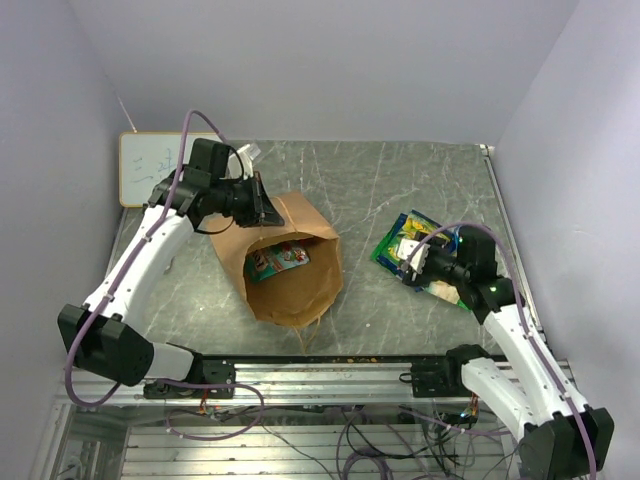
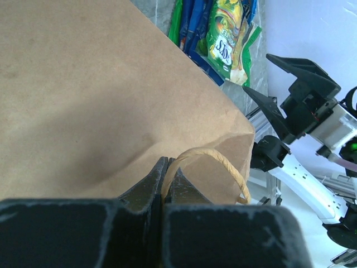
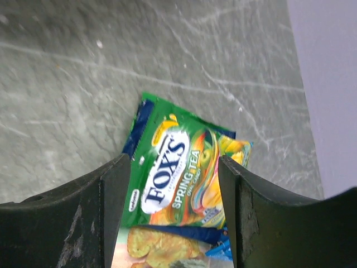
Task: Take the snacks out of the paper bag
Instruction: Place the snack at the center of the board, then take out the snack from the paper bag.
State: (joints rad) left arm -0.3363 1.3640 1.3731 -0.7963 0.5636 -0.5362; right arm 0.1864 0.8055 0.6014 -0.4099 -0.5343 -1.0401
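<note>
The brown paper bag (image 1: 300, 290) lies on its side mid-table, its mouth turned toward the near edge. A teal and red snack packet (image 1: 280, 258) shows inside it. My left gripper (image 1: 262, 203) is at the bag's far upper edge. In the left wrist view it (image 2: 168, 167) is shut on the bag's twisted paper handle (image 2: 215, 155). A pile of snack packets (image 1: 405, 232) lies on the table to the right. My right gripper (image 1: 414, 262) is open just over the pile. In the right wrist view it (image 3: 174, 167) straddles a green Fox's packet (image 3: 178, 162), with a chip packet (image 3: 159, 245) under it.
A small white whiteboard (image 1: 150, 168) leans at the far left corner. A metal rail (image 1: 330, 375) runs along the near table edge. Walls close in the table at the back and both sides. The right arm (image 2: 312, 111) shows past the bag in the left wrist view.
</note>
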